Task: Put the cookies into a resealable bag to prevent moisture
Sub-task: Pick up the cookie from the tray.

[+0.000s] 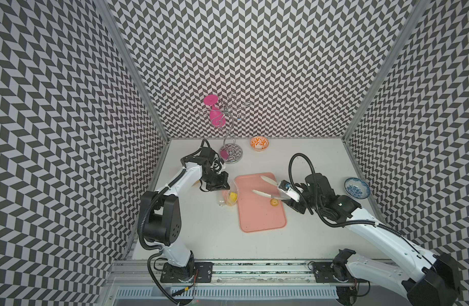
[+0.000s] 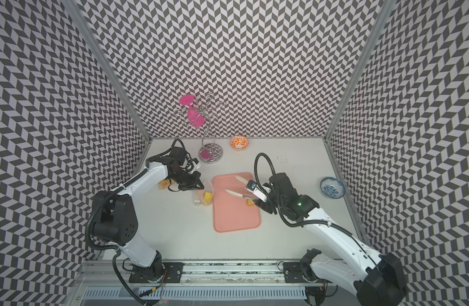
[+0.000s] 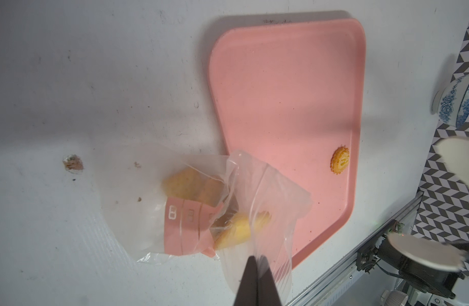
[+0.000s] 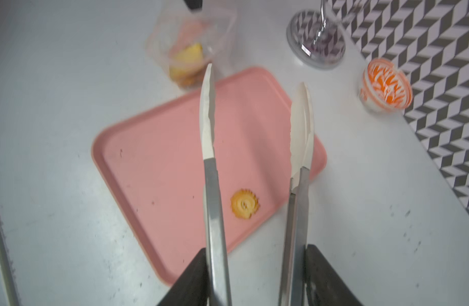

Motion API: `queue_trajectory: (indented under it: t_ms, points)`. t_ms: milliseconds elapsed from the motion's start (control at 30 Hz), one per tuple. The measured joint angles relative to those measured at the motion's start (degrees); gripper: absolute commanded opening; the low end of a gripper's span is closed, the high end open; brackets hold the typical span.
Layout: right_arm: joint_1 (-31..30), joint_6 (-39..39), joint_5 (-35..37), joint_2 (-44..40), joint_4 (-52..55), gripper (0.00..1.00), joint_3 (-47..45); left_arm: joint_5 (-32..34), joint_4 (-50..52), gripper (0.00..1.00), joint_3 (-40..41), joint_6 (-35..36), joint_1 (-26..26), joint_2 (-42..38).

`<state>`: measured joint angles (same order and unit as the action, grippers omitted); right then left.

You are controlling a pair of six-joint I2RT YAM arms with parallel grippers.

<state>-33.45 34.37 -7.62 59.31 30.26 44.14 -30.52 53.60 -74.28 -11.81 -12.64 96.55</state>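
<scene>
A clear resealable bag (image 1: 229, 197) (image 2: 204, 197) with a pink label lies just left of the pink tray (image 1: 257, 217). Several yellow cookies (image 3: 236, 230) (image 4: 187, 57) show through its film. My left gripper (image 3: 257, 265) (image 1: 226, 187) is shut on the bag's upper edge, holding the mouth up. One round swirl cookie (image 1: 274, 202) (image 2: 250, 203) (image 3: 340, 160) (image 4: 244, 204) lies on the tray near its right rim. My right gripper (image 4: 257, 254) (image 1: 283, 193) is shut on metal tongs (image 4: 209, 132) (image 1: 265, 194). Their white tips are spread apart above the tray, and nothing is between them.
A wire stand (image 1: 230, 155) with a pink goblet hanging on it stands at the back. An orange-patterned bowl (image 1: 259, 143) is beside it. A blue-patterned bowl (image 1: 356, 187) sits by the right wall. Something orange (image 2: 163, 184) is half hidden behind my left arm.
</scene>
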Motion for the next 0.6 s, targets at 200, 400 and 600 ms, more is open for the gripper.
queue_trajectory:
  t_ms: [200,400,600]
  points:
    - [0.28,1.27,5.16,-1.88,7.34,0.53,-5.20,-0.59,-0.46,0.00,0.13,-0.02,-0.90,0.42]
    - [0.90,1.40,6.88,-0.85,7.26,0.52,-6.45,-1.14,-1.53,0.00,1.42,-0.07,-1.62,0.42]
    - [1.01,1.27,6.88,1.77,5.90,0.50,-5.88,-1.38,-2.32,0.00,2.58,-0.15,-1.64,0.42]
